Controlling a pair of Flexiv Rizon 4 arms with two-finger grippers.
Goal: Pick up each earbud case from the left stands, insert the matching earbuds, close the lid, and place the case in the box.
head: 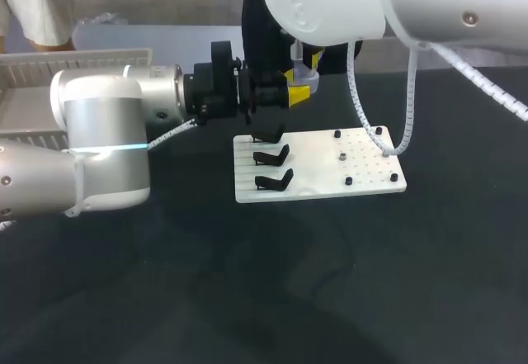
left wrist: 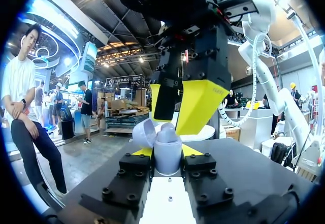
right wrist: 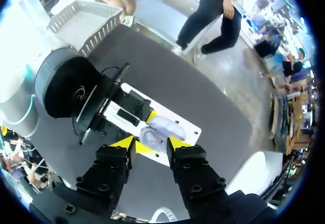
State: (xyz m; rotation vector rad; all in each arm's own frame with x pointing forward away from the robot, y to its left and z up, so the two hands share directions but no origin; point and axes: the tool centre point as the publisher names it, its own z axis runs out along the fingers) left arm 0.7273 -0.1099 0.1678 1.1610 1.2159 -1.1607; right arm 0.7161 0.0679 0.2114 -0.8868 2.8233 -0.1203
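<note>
While left gripper (left wrist: 166, 151) clamps earbud case (left wrist: 166, 137), right gripper (right wrist: 150, 144) hovers above.

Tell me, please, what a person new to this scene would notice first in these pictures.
First, the two claws close together in the air above the white board: the left claw holds a lilac earbud case with its lid open, and the right claw hangs just over it. Below, the three black stands on the board are empty.
</note>
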